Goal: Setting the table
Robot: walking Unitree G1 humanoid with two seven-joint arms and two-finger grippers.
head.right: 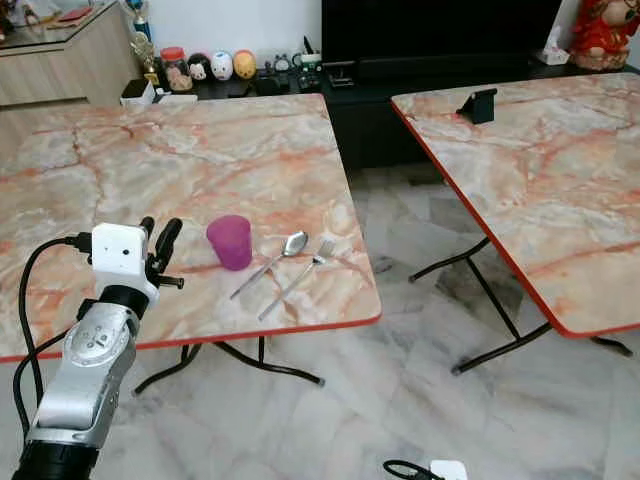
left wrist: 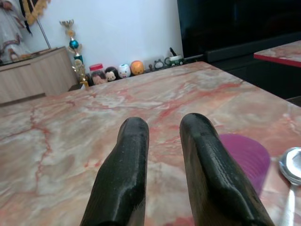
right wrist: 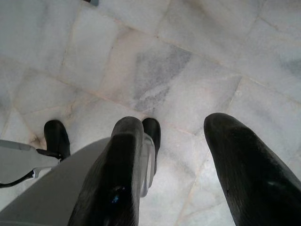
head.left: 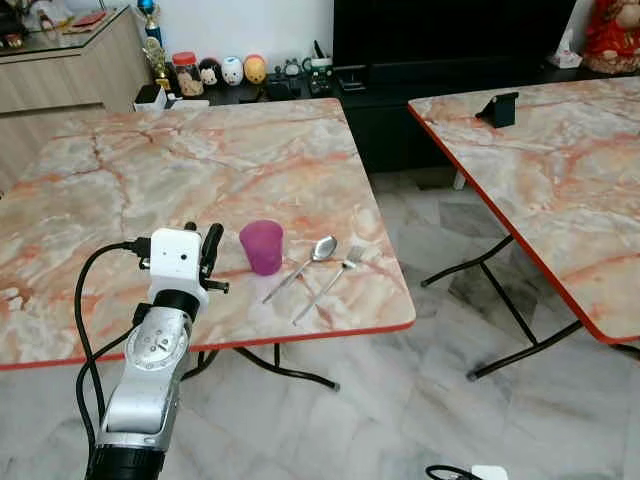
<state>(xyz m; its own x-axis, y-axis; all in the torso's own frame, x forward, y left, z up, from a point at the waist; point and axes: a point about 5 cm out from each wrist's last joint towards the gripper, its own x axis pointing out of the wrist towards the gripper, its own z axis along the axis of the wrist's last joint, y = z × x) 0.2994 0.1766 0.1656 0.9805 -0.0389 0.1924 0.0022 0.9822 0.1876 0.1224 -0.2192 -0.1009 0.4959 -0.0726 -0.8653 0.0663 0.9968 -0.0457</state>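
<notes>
Although its black finger (left wrist: 211, 174) hides part of the purple plastic cup (head.left: 262, 246), the left gripper (head.left: 203, 247) hovers beside it, fingers slightly apart, empty. Metal spoon (head.left: 305, 263) and fork (head.left: 331, 279) lie just beside on the marble-patterned table (head.left: 200, 170). Right gripper (right wrist: 188, 174) hangs spread above the floor.

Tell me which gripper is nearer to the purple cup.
Left. The left gripper is raised over the table just beside the purple cup, on its left, empty. The right gripper hangs low over the floor tiles, away from the cup.
</notes>
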